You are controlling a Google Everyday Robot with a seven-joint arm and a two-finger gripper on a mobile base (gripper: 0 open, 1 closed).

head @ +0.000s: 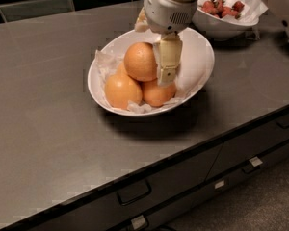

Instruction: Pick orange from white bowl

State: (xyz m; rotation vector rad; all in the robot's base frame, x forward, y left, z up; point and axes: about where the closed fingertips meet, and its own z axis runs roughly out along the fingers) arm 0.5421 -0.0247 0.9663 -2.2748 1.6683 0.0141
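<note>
The gripper [167, 67] hangs inside the white bowl [196, 57], its beige tip reaching down just beside the right flank of the orange [140, 61]. Jaws: open.

The orange sits on top of the pile, resting on two other oranges [121, 90] on crumpled paper lining. It lies to the left of the gripper tip, touching it or nearly so. It is round, so no long axis governs the approach.

Judgement: the grasp depends on shifting the gripper left to centre over the orange.

Room: open air above and left of the orange. On the right, a bare bowl wall. Behind, the berry bowl [220, 24] stands near the white bowl. The white bowl sits well in from the front edge of the surface [48, 129].
</note>
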